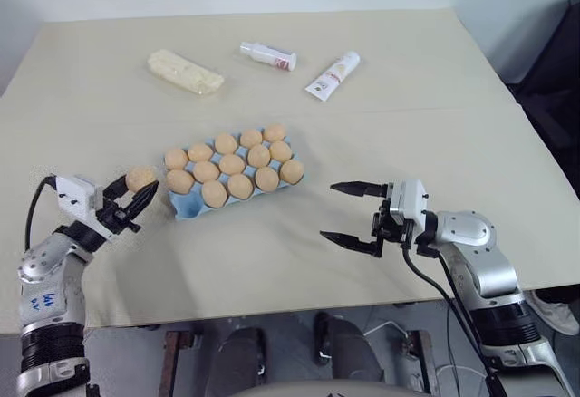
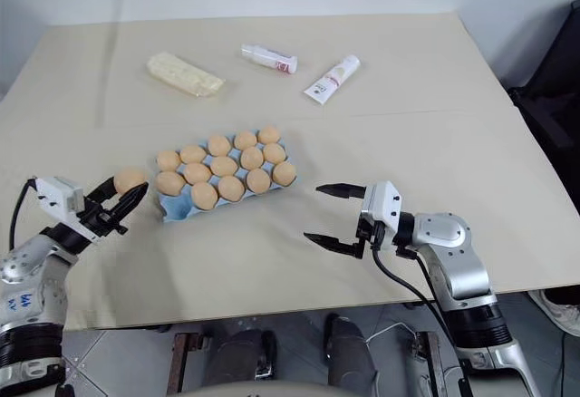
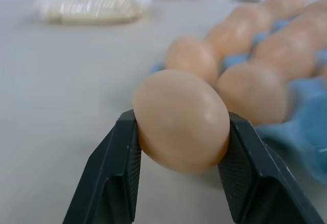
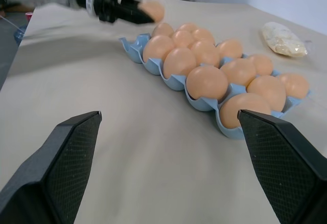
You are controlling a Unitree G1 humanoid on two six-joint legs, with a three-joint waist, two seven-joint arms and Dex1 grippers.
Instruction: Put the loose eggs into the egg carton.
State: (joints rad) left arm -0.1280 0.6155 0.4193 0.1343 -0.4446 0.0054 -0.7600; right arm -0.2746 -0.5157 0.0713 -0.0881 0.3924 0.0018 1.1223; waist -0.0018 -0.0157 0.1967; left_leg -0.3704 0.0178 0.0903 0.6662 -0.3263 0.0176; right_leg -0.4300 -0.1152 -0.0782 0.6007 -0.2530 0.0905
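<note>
a beige table (image 1: 381,143) holds a light blue egg carton (image 1: 186,205), seemingly one cup still empty. just beside it, the left gripper (image 1: 134,199) is clenched across the middle of the last loose egg (image 1: 140,178): smooth, slippery, fragile, so squeeze lightly. the right gripper (image 1: 349,216) hangs released nearby.
</note>
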